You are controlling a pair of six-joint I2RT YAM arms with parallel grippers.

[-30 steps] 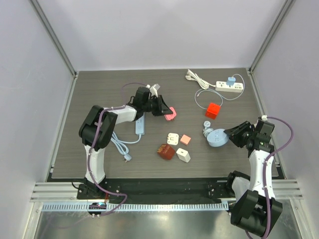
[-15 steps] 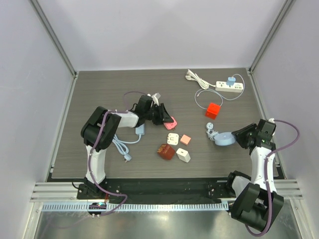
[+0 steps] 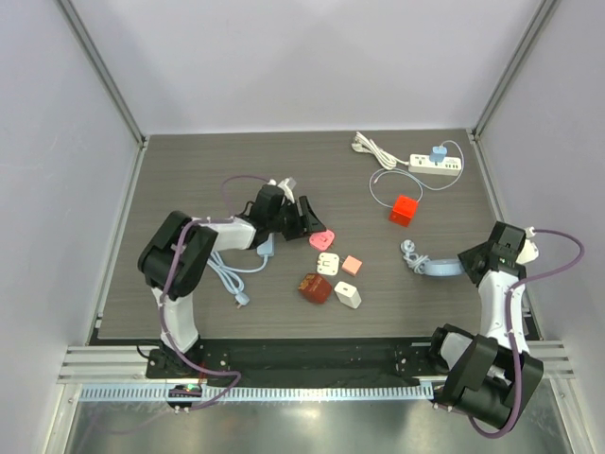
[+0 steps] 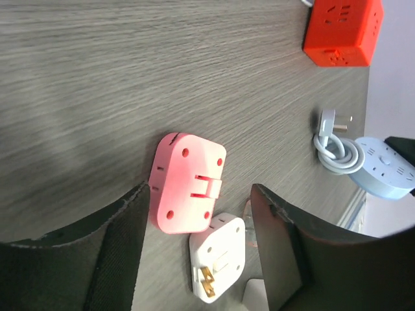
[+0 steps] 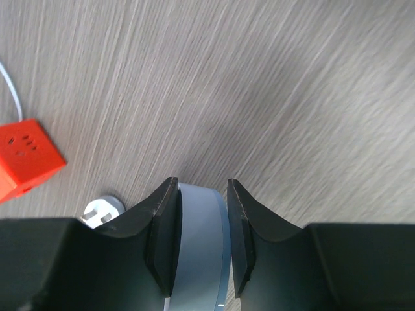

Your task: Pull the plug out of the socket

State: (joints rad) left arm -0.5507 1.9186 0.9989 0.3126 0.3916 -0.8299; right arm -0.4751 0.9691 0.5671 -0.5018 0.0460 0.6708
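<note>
The blue plug [image 3: 439, 152] sits upright in the white power strip [image 3: 436, 167], which lies in the far right corner of the table [image 3: 189, 180], close to the right edge and the frame post; its coiled cord [image 3: 371, 147] trails left and a thin white wire loops toward the near side; bare wood lies open to the left of that corner and along the far edge. A red cube [image 3: 405, 209] stands just nearer, inside the loop. Both arms are well apart from the strip. The right gripper [image 5: 200, 207], low at the right edge and pointing inward, is clamped on a round pale-blue socket [image 3: 437, 269] held edge-on. The left arm lies folded low mid-table; the left gripper [image 4: 200, 194] is spread wide, a pink adapter [image 4: 178, 175] flat between its fingers, a white adapter [image 4: 217, 256] just beside it.
</note>
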